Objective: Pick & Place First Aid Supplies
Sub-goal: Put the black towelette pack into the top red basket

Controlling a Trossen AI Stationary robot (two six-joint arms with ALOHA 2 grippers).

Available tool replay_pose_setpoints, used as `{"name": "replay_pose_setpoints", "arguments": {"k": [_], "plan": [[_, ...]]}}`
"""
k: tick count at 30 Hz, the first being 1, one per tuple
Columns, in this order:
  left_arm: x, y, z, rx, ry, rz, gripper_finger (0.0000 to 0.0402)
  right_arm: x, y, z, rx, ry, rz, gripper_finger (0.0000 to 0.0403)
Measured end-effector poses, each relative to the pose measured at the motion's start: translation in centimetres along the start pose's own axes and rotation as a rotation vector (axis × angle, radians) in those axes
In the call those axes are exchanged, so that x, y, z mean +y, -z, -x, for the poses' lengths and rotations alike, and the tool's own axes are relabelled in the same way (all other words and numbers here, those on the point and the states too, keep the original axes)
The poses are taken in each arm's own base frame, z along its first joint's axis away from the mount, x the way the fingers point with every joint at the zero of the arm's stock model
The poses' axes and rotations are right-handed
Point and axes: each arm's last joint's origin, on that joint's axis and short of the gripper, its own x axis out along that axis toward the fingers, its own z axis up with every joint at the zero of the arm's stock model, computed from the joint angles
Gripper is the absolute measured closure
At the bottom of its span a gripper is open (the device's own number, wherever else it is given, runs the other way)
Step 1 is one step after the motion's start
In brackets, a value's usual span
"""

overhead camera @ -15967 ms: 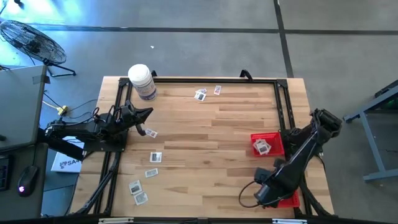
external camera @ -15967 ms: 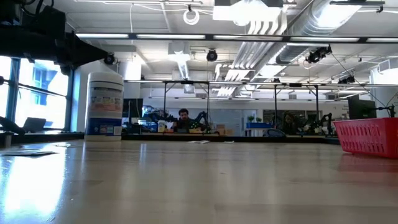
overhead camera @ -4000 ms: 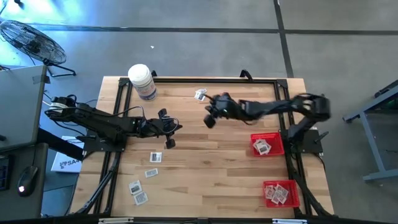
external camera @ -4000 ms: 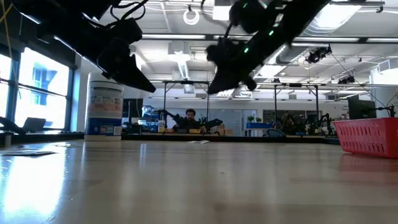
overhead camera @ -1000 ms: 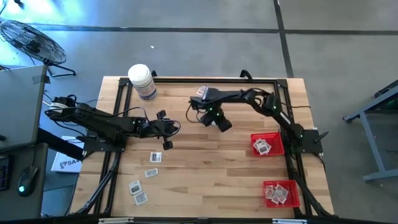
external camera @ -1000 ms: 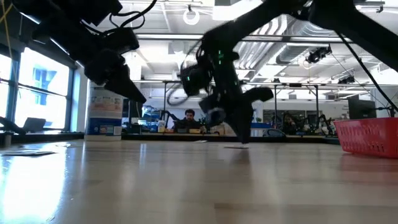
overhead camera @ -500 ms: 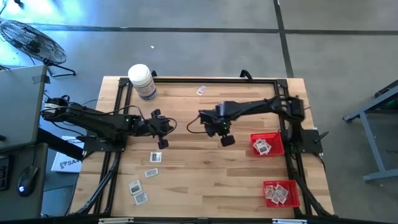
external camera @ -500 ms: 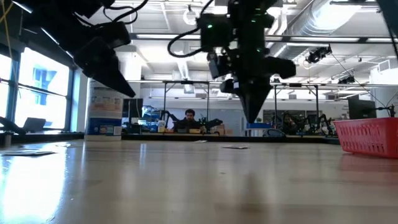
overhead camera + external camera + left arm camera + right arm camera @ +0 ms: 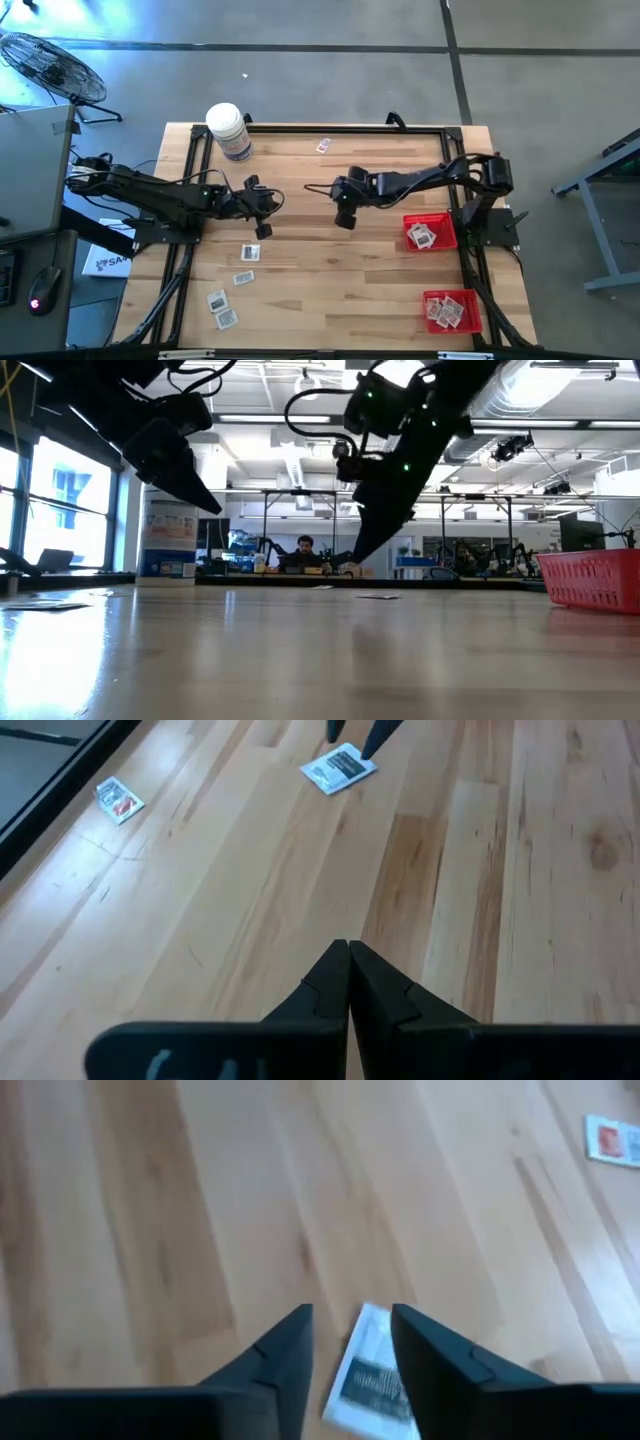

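My right gripper (image 9: 345,220) (image 9: 350,1325) is open and hangs low over the middle of the table, tilted. A white packet with dark print (image 9: 372,1375) (image 9: 340,768) lies flat on the wood under and between its fingers. My left gripper (image 9: 264,228) (image 9: 348,952) is shut and empty, held above the table left of centre. A packet with red print (image 9: 323,146) (image 9: 612,1138) lies near the far edge. Several more packets (image 9: 250,252) lie on the near left part of the table. My right gripper's fingers (image 9: 378,738) stand over the white packet's far edge, slanting down. I cannot tell whether they touch it. The packet lies flat on the table.
A large white bottle (image 9: 228,130) stands at the far left corner. Two red baskets (image 9: 444,222) (image 9: 470,318) with packets in them stand along the right edge. A black frame (image 9: 300,130) runs around the table top.
My right gripper has swung from the near right corner to the middle of the table. It has come down and tipped from pointing straight down to a slant. My left gripper has drawn a little toward the table's middle.
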Motion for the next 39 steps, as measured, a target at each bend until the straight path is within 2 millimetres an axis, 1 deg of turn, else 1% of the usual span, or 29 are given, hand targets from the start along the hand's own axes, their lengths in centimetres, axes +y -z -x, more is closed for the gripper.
{"name": "replay_pose_setpoints", "arguments": {"k": [4,9,11,15,20,22,25,28,32,34,39], "plan": [[0.0,0.0,0.0,0.004,-0.001,-0.001,0.0401,-0.2,1.1,-0.9,-0.052,0.02,-0.021,0.0249],[0.0,0.0,0.0,0.004,-0.001,-0.001,0.0401,-0.7,1.7,-1.4,-0.076,0.003,-0.08,0.0241],[0.0,0.0,0.0,0.003,-0.001,-0.001,0.0401,-1.1,1.6,-1.5,-0.082,0.008,-0.093,0.024],[0.0,0.0,0.0,0.0,0.0,0.0,0.0401,-2.1,1.5,-1.7,-0.077,-0.019,-0.095,0.0244],[0.0,0.0,0.0,-0.004,0.0,0.004,0.0401,-4.1,1.5,-2.1,-0.061,-0.162,-0.079,0.026],[0.0,-0.1,0.0,-0.007,0.001,0.006,0.0401,-5.0,1.2,-2.1,-0.065,-0.193,-0.07,0.0267],[0.0,-0.2,0.0,-0.02,0.001,0.011,0.0401,-5.9,0.6,-2.0,-0.09,-0.236,-0.038,0.0275],[0.0,-0.3,0.0,-0.033,0.001,0.016,0.0401,-6.4,0.4,-2.1,-0.063,-0.279,0.013,0.0276],[-0.1,-0.5,0.0,-0.047,0.003,0.021,0.0401,-6.4,0.2,-3.2,0.011,-0.355,0.1,0.0276],[-0.1,-0.5,0.0,-0.047,0.003,0.022,0.0401,-6.4,-0.1,-3.6,0.06,-0.364,0.16,0.0276],[-0.1,-0.4,0.0,-0.044,0.003,0.021,0.0401,-6.9,-2.0,-3.2,0.079,-0.343,0.278,0.0277]]}}
